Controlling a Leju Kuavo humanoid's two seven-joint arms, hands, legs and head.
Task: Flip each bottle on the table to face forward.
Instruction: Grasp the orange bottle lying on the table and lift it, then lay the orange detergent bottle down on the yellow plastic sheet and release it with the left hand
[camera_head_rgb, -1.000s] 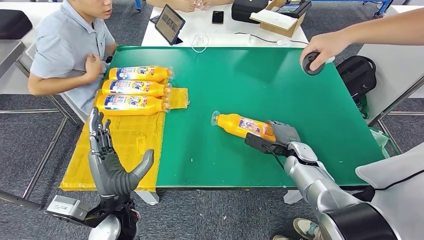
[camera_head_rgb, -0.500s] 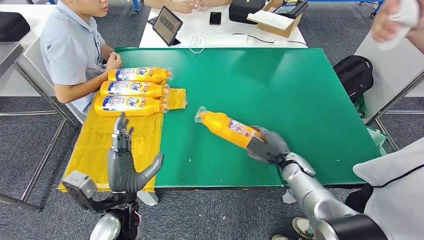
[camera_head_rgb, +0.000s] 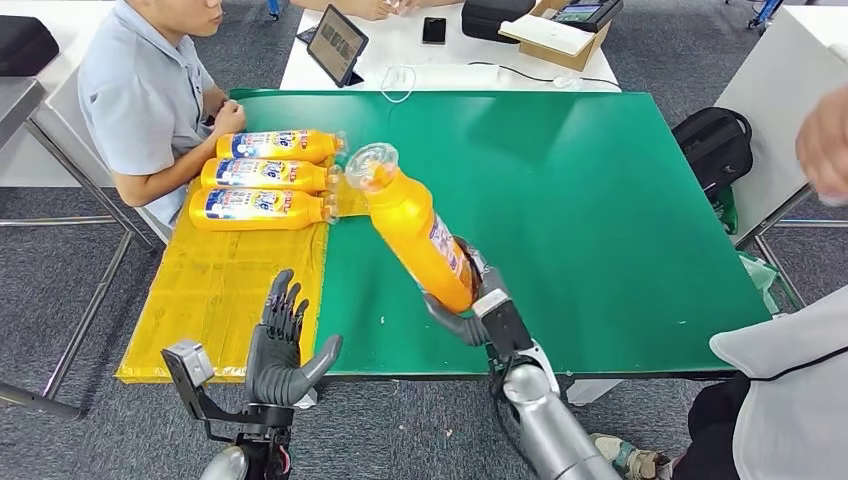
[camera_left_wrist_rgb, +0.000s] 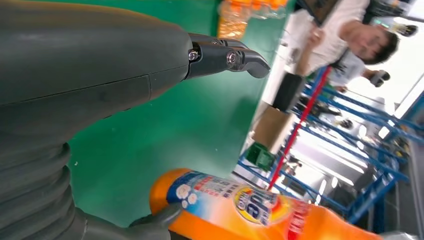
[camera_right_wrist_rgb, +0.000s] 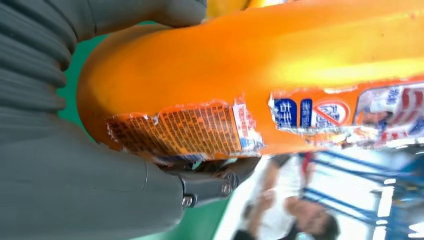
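The right hand (camera_head_rgb: 468, 305) grips an orange bottle (camera_head_rgb: 412, 228) by its base and holds it lifted off the green table (camera_head_rgb: 600, 200), tilted with its clear cap pointing up and away toward the far left (the right wrist view shows a torn label on its side, thumb and fingers wrapped around the bottle's end). The left hand (camera_head_rgb: 283, 345) hangs at the table's near edge with its fingers spread and straight, holding nothing. Three more orange bottles (camera_head_rgb: 262, 177) lie side by side at the far end of a yellow sheet (camera_head_rgb: 230, 290) on the table's left, labels up, just beside a seated person (camera_head_rgb: 145, 95) in a grey shirt
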